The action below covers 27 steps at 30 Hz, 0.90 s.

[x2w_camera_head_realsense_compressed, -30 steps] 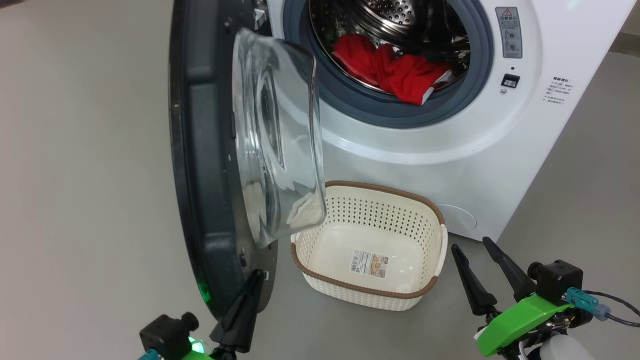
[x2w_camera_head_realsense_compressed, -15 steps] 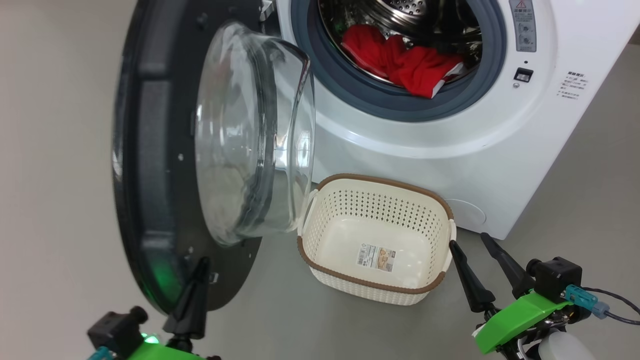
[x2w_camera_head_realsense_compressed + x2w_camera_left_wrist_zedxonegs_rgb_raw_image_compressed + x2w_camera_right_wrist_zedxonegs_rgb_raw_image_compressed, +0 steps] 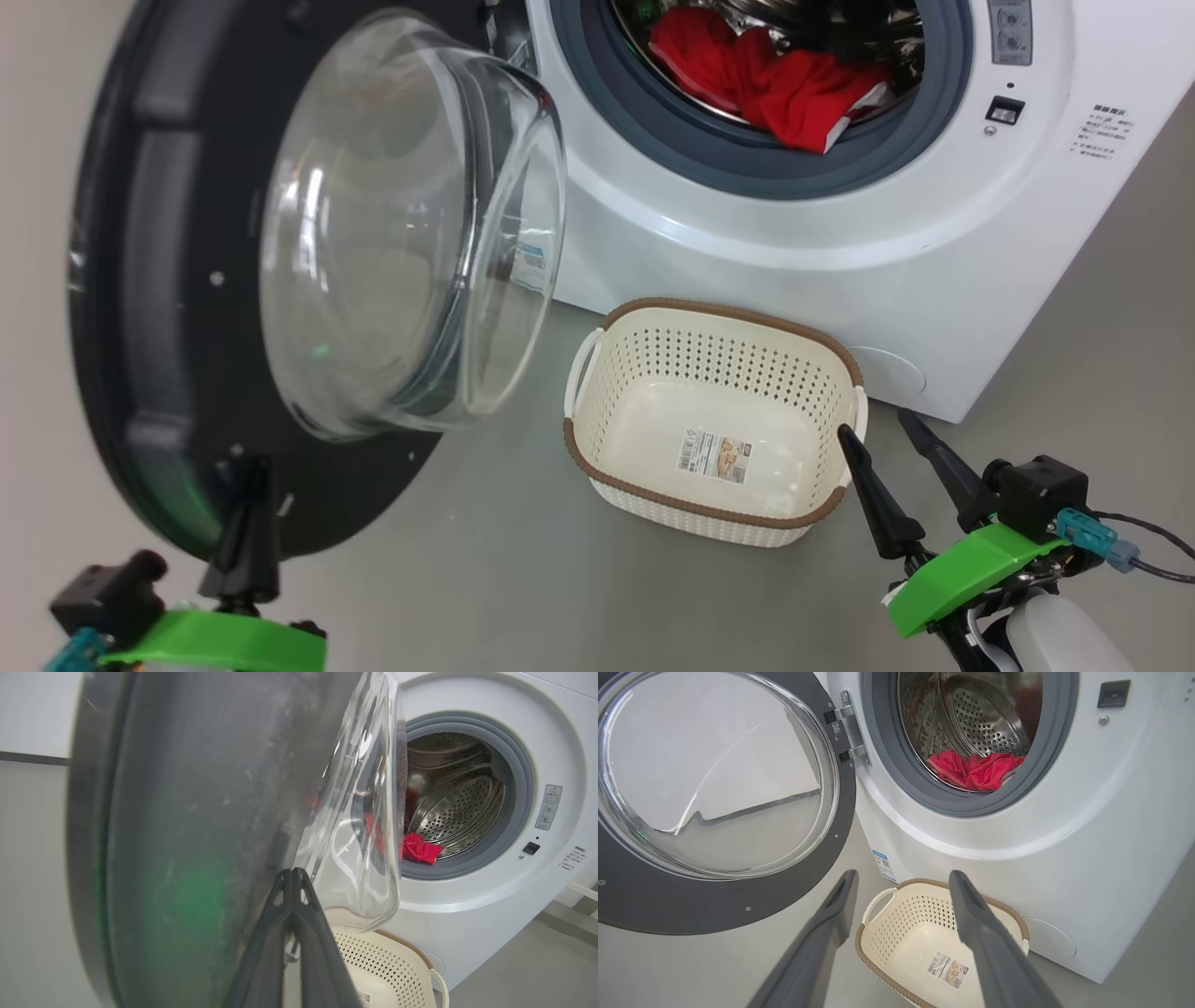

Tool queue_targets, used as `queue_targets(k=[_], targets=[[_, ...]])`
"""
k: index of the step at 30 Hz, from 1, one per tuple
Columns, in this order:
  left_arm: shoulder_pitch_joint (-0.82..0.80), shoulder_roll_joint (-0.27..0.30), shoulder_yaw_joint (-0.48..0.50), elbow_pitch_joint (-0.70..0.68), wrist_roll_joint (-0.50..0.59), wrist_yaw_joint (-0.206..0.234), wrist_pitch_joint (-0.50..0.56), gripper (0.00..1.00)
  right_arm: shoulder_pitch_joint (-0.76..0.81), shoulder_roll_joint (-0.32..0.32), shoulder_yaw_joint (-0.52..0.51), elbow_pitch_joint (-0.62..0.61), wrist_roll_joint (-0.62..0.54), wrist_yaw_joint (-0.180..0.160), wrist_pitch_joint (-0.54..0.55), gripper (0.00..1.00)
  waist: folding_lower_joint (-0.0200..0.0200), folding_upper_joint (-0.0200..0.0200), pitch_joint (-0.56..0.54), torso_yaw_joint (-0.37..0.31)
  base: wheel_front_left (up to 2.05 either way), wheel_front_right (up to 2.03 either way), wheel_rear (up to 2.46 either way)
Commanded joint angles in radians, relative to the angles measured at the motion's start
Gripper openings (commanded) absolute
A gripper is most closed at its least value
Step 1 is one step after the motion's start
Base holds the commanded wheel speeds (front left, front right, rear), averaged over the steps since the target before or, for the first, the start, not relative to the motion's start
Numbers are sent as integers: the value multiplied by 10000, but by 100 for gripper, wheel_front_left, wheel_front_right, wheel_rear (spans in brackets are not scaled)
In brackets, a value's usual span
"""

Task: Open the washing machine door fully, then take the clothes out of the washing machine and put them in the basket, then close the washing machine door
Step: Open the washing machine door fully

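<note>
- Plain grey floor [image 3: 523, 579].
- White front-loading washing machine [image 3: 794, 280] stands on it.
- Cream perforated basket [image 3: 709, 359] sits upright on it, just before the machine's front.

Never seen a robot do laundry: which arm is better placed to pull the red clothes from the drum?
Probably the right. The right gripper is open, free, and its view faces the drum where the clothes lie. The left gripper is shut, at the lower edge of the washing machine door.

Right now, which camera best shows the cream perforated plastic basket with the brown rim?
The head view: the basket shows nearly whole, label included. The right wrist view has the right gripper across it; the left wrist view catches one corner.
</note>
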Motion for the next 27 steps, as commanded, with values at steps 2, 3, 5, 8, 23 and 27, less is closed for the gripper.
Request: queue_targets(k=[2, 3, 5, 8, 23, 27], targets=[[-588, 493, 780, 81, 64, 59, -62, 0, -329, -68, 256, -239, -111, 16, -120, 100, 0, 0, 105, -10, 0, 0, 0], [-651, 521, 883, 154, 61, 59, -62, 0, -341, -69, 256, -238, -120, 16, -120, 100, 0, 0, 126, -14, 0, 0, 0], [-768, 579, 1097, 307, 49, 59, -62, 0, -361, -65, 257, -238, -135, 16, -120, 100, 0, 0, 165, -25, 0, 0, 0], [-956, 702, 1416, 554, 102, 59, -62, 0, -390, -71, 271, -218, -145, 16, -120, 100, 0, 0, 223, -43, 0, 0, 0], [-2013, 1173, 2674, 1871, 425, 59, -62, 0, -667, -144, 264, -218, -264, 16, -120, 100, 0, 0, 736, -103, 0, 0, 0], [-2377, 1253, 3082, 2281, 619, 59, -63, 0, -743, -150, 265, -209, -295, 16, -120, 100, 0, 0, 865, -125, 0, 0, 0]])
